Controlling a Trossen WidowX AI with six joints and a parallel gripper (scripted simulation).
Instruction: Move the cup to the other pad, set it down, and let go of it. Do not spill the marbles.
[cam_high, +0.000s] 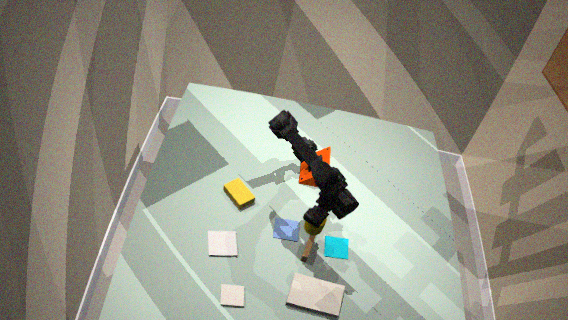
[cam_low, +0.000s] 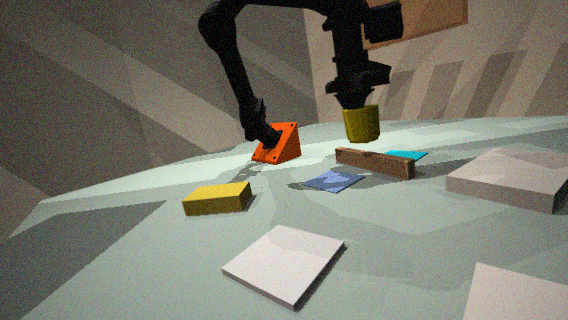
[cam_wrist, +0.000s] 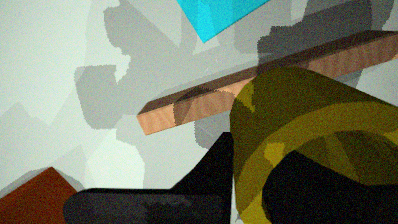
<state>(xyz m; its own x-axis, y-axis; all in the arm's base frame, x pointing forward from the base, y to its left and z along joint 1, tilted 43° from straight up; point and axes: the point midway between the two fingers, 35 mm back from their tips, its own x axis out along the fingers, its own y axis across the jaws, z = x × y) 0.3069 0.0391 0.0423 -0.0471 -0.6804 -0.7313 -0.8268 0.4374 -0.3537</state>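
The olive-yellow cup (cam_high: 314, 228) (cam_low: 361, 125) (cam_wrist: 300, 90) is upright or nearly so, in the air above the wooden bar. My gripper (cam_low: 354, 106) (cam_wrist: 241, 139) is shut on the cup's wall, with one finger inside the rim and one outside. The cyan pad (cam_high: 336, 247) (cam_low: 407, 154) (cam_wrist: 215, 20) lies on one side of the bar. The blue pad (cam_high: 286, 229) (cam_low: 332, 181) lies on the other side, with nothing on it. No marbles can be made out; the cup's inside is dark and partly hidden by the finger.
The wooden bar (cam_high: 309, 247) (cam_low: 375, 163) (cam_wrist: 200, 106) stands as a low wall between the pads. A yellow block (cam_high: 239, 192) (cam_low: 217, 199), an orange wedge (cam_high: 324, 161) (cam_low: 291, 145), a thick pale slab (cam_high: 316, 294) (cam_low: 505, 175) and pale tiles (cam_high: 222, 243) (cam_low: 285, 262) lie around.
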